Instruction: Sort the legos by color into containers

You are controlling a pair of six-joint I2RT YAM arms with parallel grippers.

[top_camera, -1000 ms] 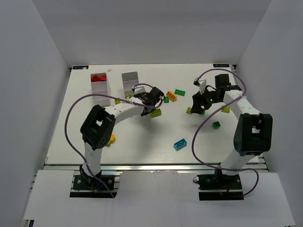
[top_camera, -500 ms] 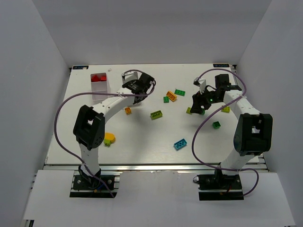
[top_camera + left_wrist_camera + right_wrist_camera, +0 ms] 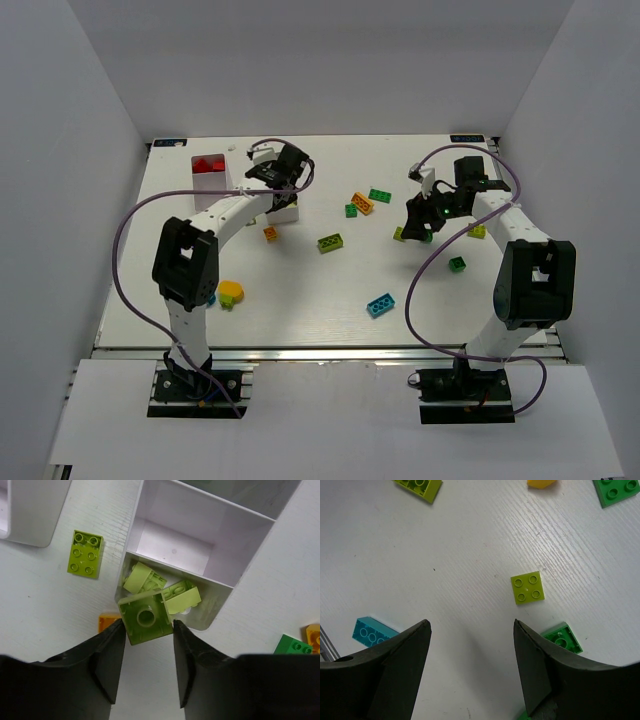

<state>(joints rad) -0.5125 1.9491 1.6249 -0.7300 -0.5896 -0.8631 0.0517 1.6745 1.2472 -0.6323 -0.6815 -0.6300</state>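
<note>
The left gripper was clamped narrowly on a lime brick, poised over the near lip of the tray compartment at its 12 o'clock, where two lime pieces lay, evidently to keep that colour together. The right gripper hung spread wide and empty, a square lime brick lying loose at its 2 o'clock, probably its next pick.

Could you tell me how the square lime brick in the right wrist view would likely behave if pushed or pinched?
The lime brick looks like rigid plastic, so it should keep its shape when pinched. Lying flat, studs up, it would probably slide rather than roll or tip.
</note>
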